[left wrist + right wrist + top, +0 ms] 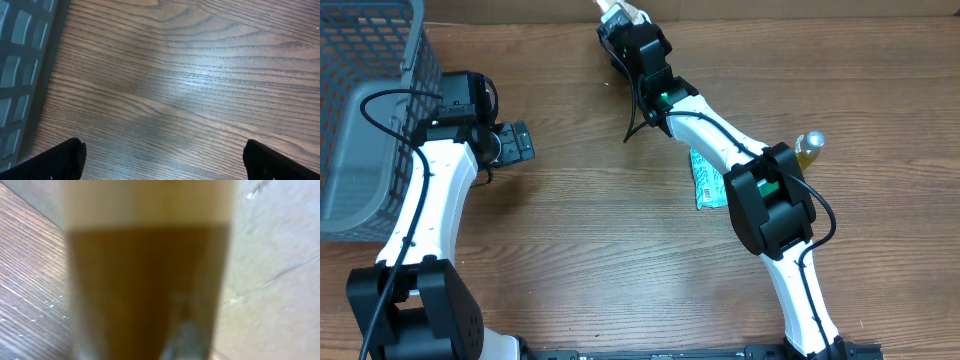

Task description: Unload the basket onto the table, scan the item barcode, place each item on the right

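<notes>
Overhead, table (pixel 590 250): brown wood grain, with both arms reaching over it from the near edge.
Overhead, basket (pixel 370 60): grey mesh in the far left corner, with the left arm just beside its right wall.
Overhead, left gripper (pixel 518 143): on the left side of the table, pointing almost straight down, jaws spread wide with nothing between them.
Overhead, right gripper (pixel 625 30): stretched to the far edge, a little left of centre, pressed together on the item.
Overhead, item (pixel 616 8): a cream-coloured end pokes out of the right gripper at the far edge of the view. The rest is hidden by the black wrist.
Overhead, green packet (pixel 704 180): lies flat right of centre, partly under the right arm's white link.
Overhead, small bottle (pixel 808 148): amber with a pale cap, on the right, just beside the right arm's elbow.
Left wrist, fingers (pixel 55 162): two black tips at the lower corners, far apart, with bare wood between them.
Left wrist, basket (pixel 20 75): its grey lattice wall runs down the left edge.
Right wrist, item (pixel 150 280): fills the middle of the view, badly blurred, brown below a cream band. No barcode can be made out.
Right wrist, surroundings: wood grain on the left, a pale grey surface on the right. The pincer's own fingers are not visible.
</notes>
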You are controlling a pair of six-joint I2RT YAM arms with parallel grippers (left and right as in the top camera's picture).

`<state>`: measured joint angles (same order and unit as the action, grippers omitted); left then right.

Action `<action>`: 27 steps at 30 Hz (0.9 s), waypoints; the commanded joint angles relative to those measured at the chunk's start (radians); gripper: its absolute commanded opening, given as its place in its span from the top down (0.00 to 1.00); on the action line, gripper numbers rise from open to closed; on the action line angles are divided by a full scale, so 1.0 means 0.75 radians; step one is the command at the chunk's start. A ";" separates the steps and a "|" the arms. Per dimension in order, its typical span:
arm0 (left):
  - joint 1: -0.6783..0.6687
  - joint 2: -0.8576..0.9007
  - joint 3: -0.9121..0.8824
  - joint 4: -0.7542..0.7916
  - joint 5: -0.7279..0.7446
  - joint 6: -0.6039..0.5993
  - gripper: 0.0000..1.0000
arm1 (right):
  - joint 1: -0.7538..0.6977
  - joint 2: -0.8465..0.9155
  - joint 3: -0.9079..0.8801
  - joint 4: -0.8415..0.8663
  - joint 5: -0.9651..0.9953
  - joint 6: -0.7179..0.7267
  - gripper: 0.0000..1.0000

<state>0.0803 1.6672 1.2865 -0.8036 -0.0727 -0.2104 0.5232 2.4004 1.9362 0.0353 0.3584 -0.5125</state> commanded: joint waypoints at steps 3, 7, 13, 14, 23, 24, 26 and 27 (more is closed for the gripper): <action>-0.003 -0.005 0.014 -0.001 -0.011 0.006 0.00 | -0.007 -0.004 0.007 -0.020 -0.085 0.205 0.96; -0.003 -0.005 0.014 -0.001 -0.011 0.006 0.00 | -0.006 -0.005 0.010 -0.008 -0.094 0.205 0.96; -0.003 -0.005 0.014 -0.001 -0.011 0.006 0.00 | -0.013 -0.045 0.012 0.002 -0.008 0.199 0.96; -0.003 -0.005 0.014 -0.001 -0.011 0.006 0.00 | -0.017 -0.059 0.012 0.002 -0.003 0.199 0.96; -0.003 -0.005 0.014 -0.001 -0.011 0.006 0.00 | -0.025 -0.296 0.012 -0.173 -0.141 0.264 0.96; -0.003 -0.004 0.014 -0.001 -0.011 0.006 0.01 | -0.027 -0.322 0.012 -0.221 -0.185 0.309 0.96; -0.003 -0.005 0.014 -0.001 -0.011 0.006 0.00 | -0.036 -0.373 0.012 -0.343 -0.297 0.407 0.96; -0.003 -0.005 0.014 -0.001 -0.011 0.006 0.00 | -0.042 -0.395 0.012 -0.408 -0.358 0.459 0.96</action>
<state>0.0803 1.6672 1.2865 -0.8032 -0.0727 -0.2104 0.5041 2.2078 1.9362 -0.2356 0.2199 -0.2878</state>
